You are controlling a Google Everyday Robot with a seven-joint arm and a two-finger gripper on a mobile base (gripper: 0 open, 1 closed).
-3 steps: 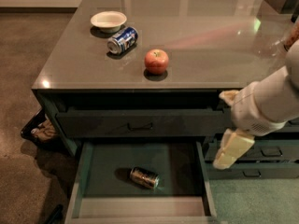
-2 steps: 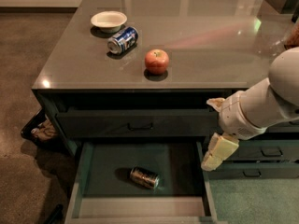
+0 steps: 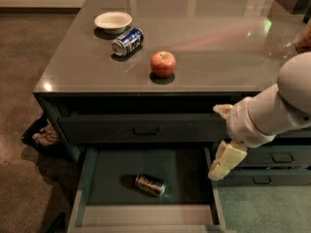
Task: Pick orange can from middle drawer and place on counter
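The orange can (image 3: pixel 150 184) lies on its side on the floor of the open middle drawer (image 3: pixel 102 178), near its middle. The counter (image 3: pixel 209 42) is the glossy grey top above the drawers. My gripper (image 3: pixel 225 160) hangs from the white arm at the right, pointing down over the drawer's right edge, to the right of the can and apart from it. It holds nothing that I can see.
On the counter stand a white bowl (image 3: pixel 112 21), a blue-and-white can (image 3: pixel 128 41) on its side and a red apple (image 3: pixel 163 63). A closed drawer with a dark handle (image 3: pixel 146 129) sits above the open one. Narrower drawers (image 3: pixel 272 158) are at the right. A dark bag (image 3: pixel 43 136) lies on the floor at the left.
My arm and gripper have moved left, from beside the right-hand drawers to over the open drawer's right edge. The can has not moved.
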